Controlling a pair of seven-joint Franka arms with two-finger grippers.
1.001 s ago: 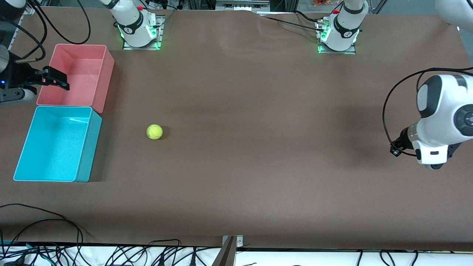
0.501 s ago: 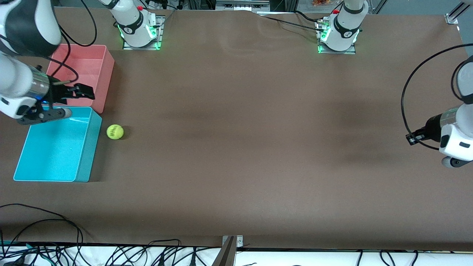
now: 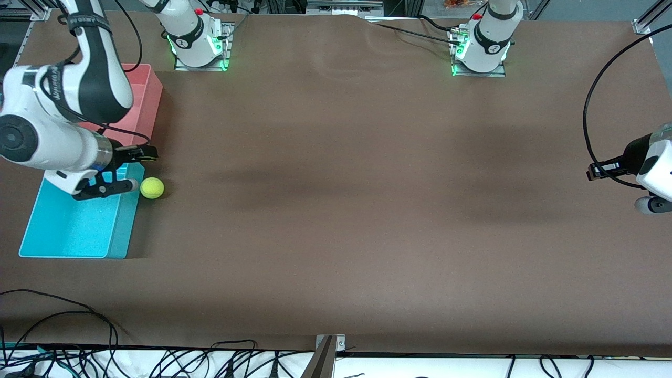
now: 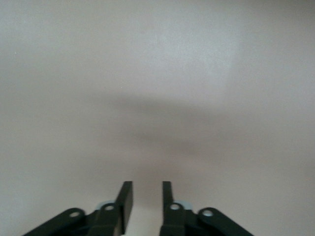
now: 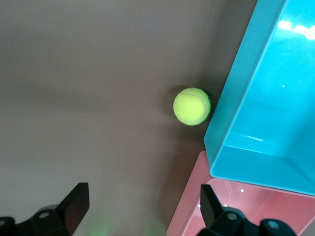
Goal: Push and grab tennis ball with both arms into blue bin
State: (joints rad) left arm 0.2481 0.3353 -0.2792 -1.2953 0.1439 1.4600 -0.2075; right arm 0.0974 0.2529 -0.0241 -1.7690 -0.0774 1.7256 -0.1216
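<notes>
The tennis ball (image 3: 151, 188) rests on the brown table beside the side wall of the blue bin (image 3: 118, 239). It also shows in the right wrist view (image 5: 192, 106), near the blue bin's corner (image 5: 231, 115). My right gripper (image 3: 137, 169) is open wide and empty, over the blue bin's corner and the pink bin beside it, just short of the ball. In its wrist view (image 5: 142, 206) the jaws stand far apart. My left gripper (image 4: 146, 194) has its fingers a narrow gap apart, empty, over bare table. The left arm (image 3: 653, 168) waits at its end of the table.
A pink bin (image 3: 152, 94) stands against the blue bin, farther from the front camera, and shows in the right wrist view (image 5: 197, 211). Cables lie along the table's near edge (image 3: 157, 357). Both arm bases (image 3: 197, 44) stand at the back.
The ball rolled across the table toward the right arm's end and stopped at the blue bin's wall. My right gripper swung from the pink bin to beside the ball. The left arm drew back.
</notes>
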